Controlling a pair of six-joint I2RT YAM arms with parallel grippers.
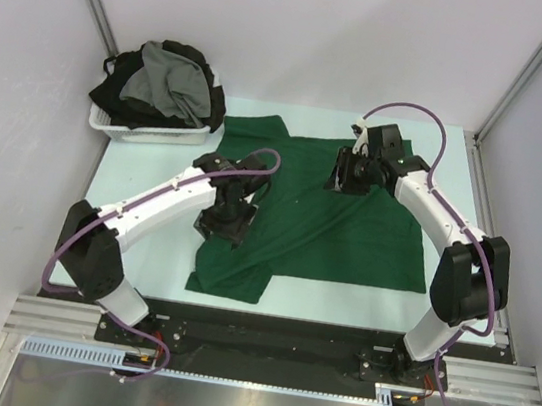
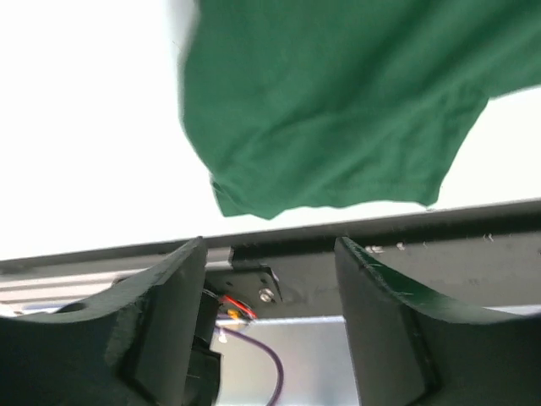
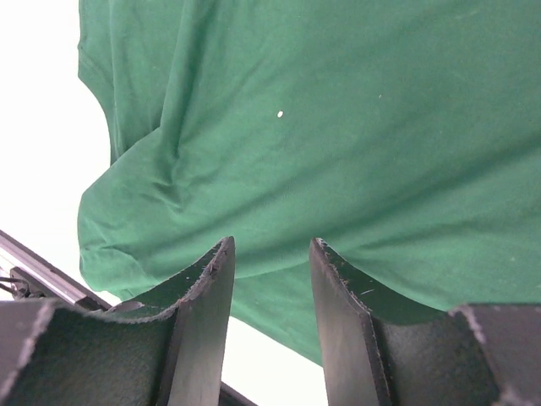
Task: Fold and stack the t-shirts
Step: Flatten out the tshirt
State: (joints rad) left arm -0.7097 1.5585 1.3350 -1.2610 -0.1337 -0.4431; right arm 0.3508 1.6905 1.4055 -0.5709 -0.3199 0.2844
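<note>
**Both end effectors open over the green tee, nothing gripped: risk is a bad pinch.**

Green t-shirt [image 1: 339, 223] lies spread on the desk [image 1: 358, 304], w/ some wrinkles. The other shirts [image 1: 166, 87] are heaped in the basket [image 1: 150, 132], well off to the far side of my left end effector [image 2: 270, 249]. That one has its fingers apart and empty, w/ a sleeve just ahead of it and the desk's near edge right behind. A sloppy grab there could prob drag the sleeve over the edge or bunch it. Right end effector [image 3: 270, 245] is also spread and empty, w/ mid-panel cloth directly under and ahead of it, not a hem. If I close there I'd likely lift a lump or just one layer. If the two arms pull unevenly, the fold skews.
</note>
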